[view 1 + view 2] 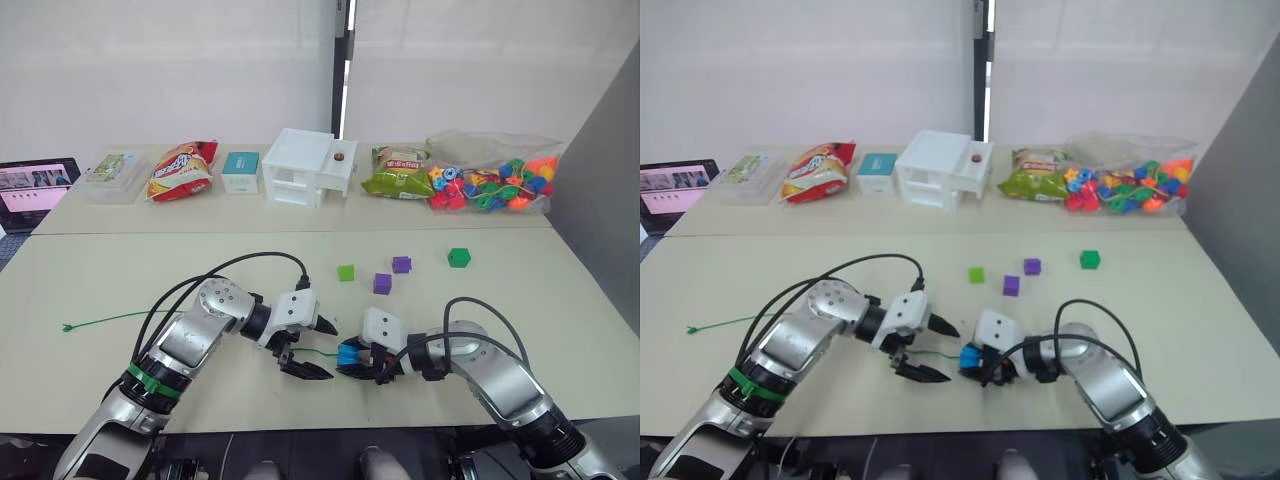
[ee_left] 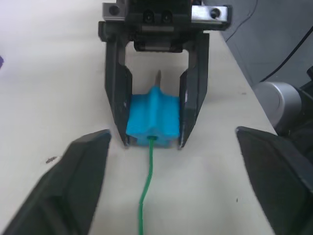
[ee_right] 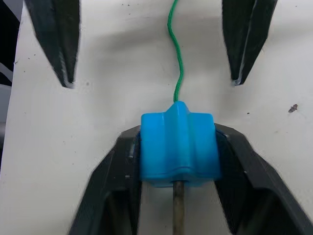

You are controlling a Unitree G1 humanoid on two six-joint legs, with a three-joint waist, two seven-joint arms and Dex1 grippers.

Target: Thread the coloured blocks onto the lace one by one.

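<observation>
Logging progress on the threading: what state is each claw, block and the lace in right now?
Right claw: shut on blue block.
Left claw: open, empty.
Blue block: gripped, lace through it.
Lace: threaded, brownish tip out the far side.
Light green block, two purple blocks, dark green block: loose on table, unthreaded.

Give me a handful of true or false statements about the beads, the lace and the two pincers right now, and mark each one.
1. The right pincer is shut on the blue block. True.
2. The lace runs through the blue block, its stiff tip out the far side. True.
3. The left pincer grips the lace. False: it is open, the lace passing between its fingers.
4. Both purple blocks are on the lace. False: they lie loose on the table.
5. The dark green block lies loose. True.
</observation>
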